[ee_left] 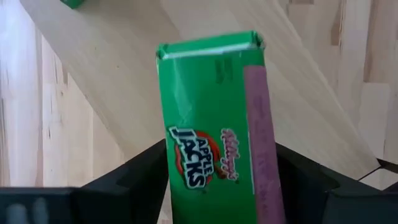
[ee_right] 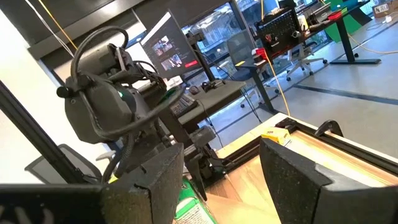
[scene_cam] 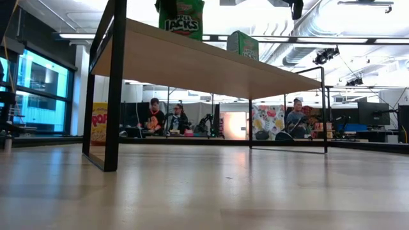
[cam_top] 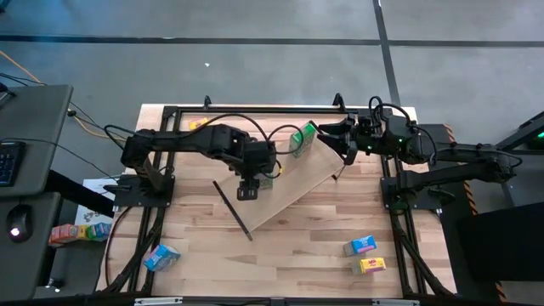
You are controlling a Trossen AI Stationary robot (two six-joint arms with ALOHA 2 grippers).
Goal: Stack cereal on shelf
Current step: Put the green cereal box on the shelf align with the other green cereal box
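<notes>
A wooden tabletop (cam_top: 323, 246) is seen from above, with two dark robot arms reaching in from nine and three o'clock. Near the table's centre, a long light-wood shelf (cam_top: 297, 183) is set diagonally, running from about seven o'clock up toward one o'clock, with a thin dark end panel (cam_top: 231, 209) at its lower end.

The left gripper (cam_top: 247, 190) is positioned over the lower half of the shelf. In the left wrist view, a green Apple Jacks box (ee_left: 214, 124) stands between the gripper's dark fingers (ee_left: 134, 177), with the shelf board beneath it. Whether the box is gripped or let go cannot be told from the views; the placement suggests it is being set upright on the shelf.

A second green cereal box (cam_top: 301, 138) is seen standing near the shelf's upper end, at about one o'clock. From table height, both green boxes are seen on top of the shelf.

The right gripper (cam_top: 342, 136) is held just beside the shelf's upper end, its fingers (ee_right: 292, 177) parted and nothing between them. It is probably kept there to wait.

Loose boxes remain on the table: a blue box (cam_top: 161, 256) at seven o'clock, and a blue box (cam_top: 363, 246) and a yellow box (cam_top: 371, 265) together at five o'clock, well apart from the shelf. These are judged yet to be stacked.
</notes>
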